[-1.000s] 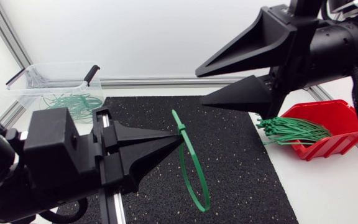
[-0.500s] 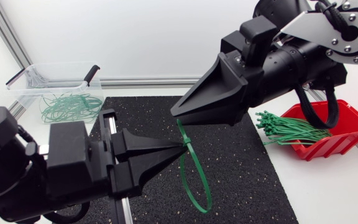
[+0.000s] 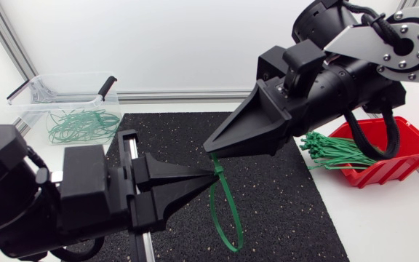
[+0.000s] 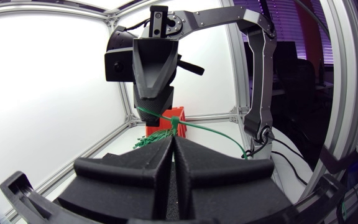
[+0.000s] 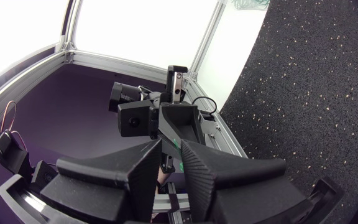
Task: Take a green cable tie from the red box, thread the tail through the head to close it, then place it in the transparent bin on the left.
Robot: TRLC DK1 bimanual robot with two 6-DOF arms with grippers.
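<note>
Pinching the looped green plastic cable tie (image 3: 212,204) by its head, the left gripper (image 3: 214,170) has its fingers pressed together over the middle of the black speckled mat (image 3: 289,196). The right gripper (image 3: 214,151), fingers almost touching, nips the tie's tail just above the head.

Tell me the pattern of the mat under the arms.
Black mat with pale speckles; head view shows best.
</note>
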